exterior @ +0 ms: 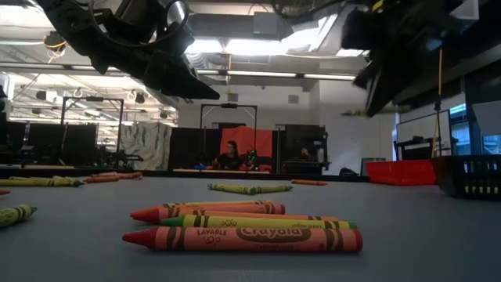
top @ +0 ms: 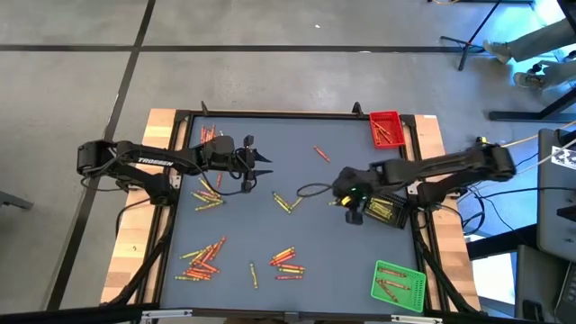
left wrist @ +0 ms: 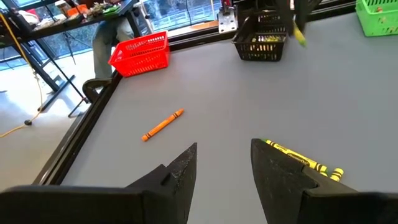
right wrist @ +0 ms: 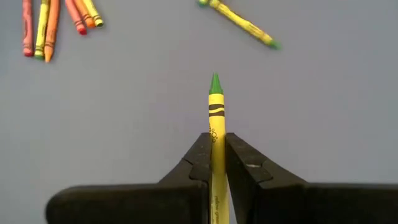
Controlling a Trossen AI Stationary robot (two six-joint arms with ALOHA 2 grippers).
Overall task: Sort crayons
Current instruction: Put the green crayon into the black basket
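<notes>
- The grey desk (top: 297, 225) is sitting on a grey floor (top: 270, 72).
- Crayons (top: 286, 259) are lying all over.
- The right fingers (right wrist: 216, 163) are pinching a yellow-green crayon (right wrist: 216, 118); the left fingers (left wrist: 224, 180) are spread.

crayons (top: 286, 259) scattered across worktop (top: 270, 225) | three trays (top: 385, 128) along right edge | right claw (right wrist: 216, 152) left of middle tray

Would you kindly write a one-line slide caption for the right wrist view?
Right hand shut on a yellow-wrapped, green-tipped crayon above the grey table, loose crayons scattered beyond.
</notes>
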